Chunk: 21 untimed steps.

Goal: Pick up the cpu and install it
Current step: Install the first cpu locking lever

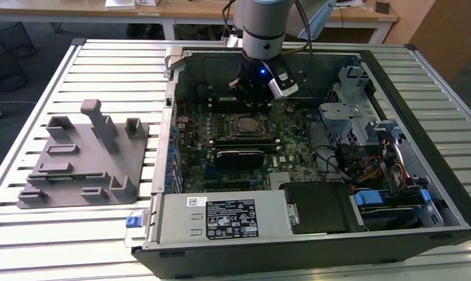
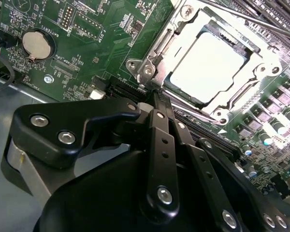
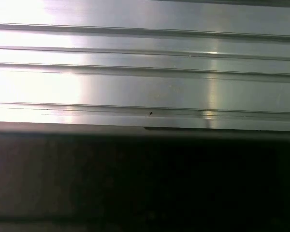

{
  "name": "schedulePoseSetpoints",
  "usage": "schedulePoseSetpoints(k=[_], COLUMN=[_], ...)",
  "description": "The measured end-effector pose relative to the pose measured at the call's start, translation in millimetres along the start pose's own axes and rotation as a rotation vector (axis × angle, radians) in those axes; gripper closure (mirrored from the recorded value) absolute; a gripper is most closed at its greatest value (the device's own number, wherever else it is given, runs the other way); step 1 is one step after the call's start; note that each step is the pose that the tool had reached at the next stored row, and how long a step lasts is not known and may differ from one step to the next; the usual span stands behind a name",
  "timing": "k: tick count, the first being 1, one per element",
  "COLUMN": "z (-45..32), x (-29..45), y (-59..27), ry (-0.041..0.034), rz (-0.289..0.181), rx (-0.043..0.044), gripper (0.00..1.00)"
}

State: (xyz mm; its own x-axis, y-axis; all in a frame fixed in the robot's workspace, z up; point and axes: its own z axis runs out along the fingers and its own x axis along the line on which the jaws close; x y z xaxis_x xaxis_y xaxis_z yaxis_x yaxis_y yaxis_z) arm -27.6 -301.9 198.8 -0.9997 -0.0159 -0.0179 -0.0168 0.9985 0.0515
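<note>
Silver cpu [image 2: 206,66] already sits flat inside its socket frame [image 2: 261,72] on the motherboard [image 2: 77,43], operator. Your gripper [image 1: 255,99] hovers just above that socket, holding nothing; the jaws are shut.

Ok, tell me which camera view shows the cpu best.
The second wrist view: the cpu sits large and bright in the socket frame on the motherboard. In the exterior view it is a small square just below the gripper. The first wrist view shows metal slats.
</note>
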Motion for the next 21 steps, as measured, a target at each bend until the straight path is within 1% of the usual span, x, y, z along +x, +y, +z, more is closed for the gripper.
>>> schedulePoseSetpoints(k=[12, 16, 19, 21], z=[-1.4, -1.5, -0.5, 0.4], x=[0.0, 0.0, 0.0, 0.1], y=[0.0, -0.4, -0.5, -0.7], ry=[0.0002, 0.0004, 0.0005, 0.0012], rz=[0.000, 0.000, -0.001, -0.001], rx=[0.0002, 0.0047, 0.0126, 0.0193], gripper=[0.89, 0.89, 0.89, 0.89])
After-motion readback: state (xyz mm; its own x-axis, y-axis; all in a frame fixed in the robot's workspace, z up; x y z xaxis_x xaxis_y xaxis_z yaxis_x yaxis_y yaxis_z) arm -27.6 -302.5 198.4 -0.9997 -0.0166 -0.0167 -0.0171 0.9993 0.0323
